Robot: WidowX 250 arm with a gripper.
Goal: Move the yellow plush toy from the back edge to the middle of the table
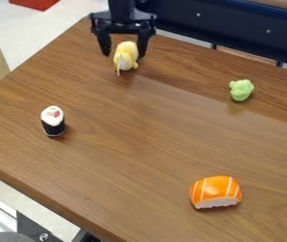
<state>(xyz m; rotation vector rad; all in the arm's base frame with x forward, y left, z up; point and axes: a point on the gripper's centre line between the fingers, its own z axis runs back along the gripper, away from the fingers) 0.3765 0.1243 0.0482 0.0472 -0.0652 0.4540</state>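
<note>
Fingers (104, 43) apart, the black gripper (125, 53) hangs around a yellow toy (126, 57) at the table's (139, 127) far end, which looks light and squishy (stuffed, I'd guess), so its round middle seems best to hold.

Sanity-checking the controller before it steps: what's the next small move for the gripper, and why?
I'd ease the gripper shut a little, slowly. Its fingers stand apart, one on each side of the yellow plush toy, with a visible gap on the left side of the picture. Whether the toy sits deep enough between them, I can't tell.
</note>
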